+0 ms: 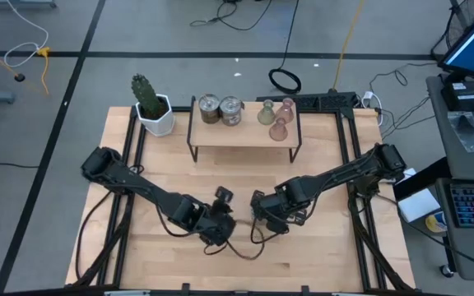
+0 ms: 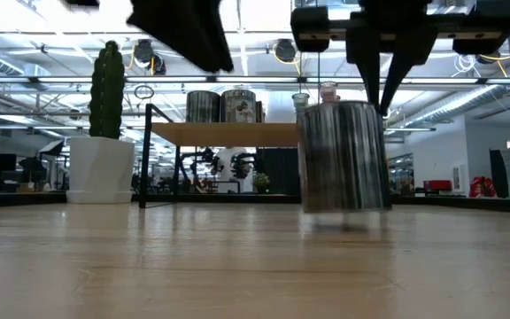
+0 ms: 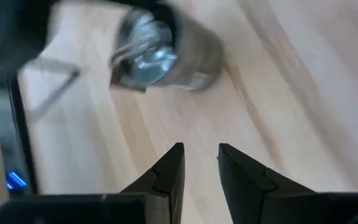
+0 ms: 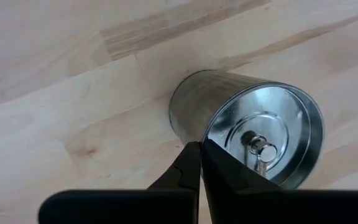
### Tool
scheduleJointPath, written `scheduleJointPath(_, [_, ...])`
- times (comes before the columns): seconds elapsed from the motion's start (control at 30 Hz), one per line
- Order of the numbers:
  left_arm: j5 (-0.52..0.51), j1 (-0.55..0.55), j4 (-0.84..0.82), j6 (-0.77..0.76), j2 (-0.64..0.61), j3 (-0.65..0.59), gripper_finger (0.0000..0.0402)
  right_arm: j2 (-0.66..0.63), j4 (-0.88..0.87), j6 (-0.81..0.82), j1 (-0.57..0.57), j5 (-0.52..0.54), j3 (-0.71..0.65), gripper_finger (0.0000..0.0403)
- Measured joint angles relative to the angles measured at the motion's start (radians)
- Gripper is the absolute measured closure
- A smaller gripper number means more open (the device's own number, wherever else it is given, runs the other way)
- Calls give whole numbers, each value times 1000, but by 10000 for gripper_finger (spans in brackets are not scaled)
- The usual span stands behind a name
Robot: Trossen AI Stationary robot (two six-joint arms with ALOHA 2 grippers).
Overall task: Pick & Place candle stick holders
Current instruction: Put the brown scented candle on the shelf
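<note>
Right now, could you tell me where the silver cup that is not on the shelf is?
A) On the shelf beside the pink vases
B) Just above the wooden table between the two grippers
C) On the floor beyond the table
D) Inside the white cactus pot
B: the silver cup hangs just above the wooden table, with the shut right gripper at its rim and the left gripper close by.

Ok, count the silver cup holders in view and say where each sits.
3. Two silver cups stand side by side on the shelf's left end; the third silver cup is held above the table by the right tool.
</note>
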Motion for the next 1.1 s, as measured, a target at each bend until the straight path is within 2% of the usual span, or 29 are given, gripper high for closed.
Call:
scheduleJointPath(0.17, [-1,6,-17,-434,-59,0,302,-38,30,-15,8,48,0,403])
scheduleJointPath(0.3, [10,24,109,-679,-69,0,302,-59,82,-70,25,123,0,403])
scheduleJointPath(0.43, [79,43,203,-794,-68,0,302,-67,92,-64,40,173,2,403])
scheduleJointPath(0.6, [79,62,251,-942,-68,0,302,-67,84,-37,58,226,2,403])
scheduleJointPath(0.83, [102,85,245,-1152,-68,0,302,-67,85,-2,72,246,2,403])
scheduleJointPath(1.1, [111,114,207,-1299,-68,0,302,-67,116,-3,81,290,2,403])
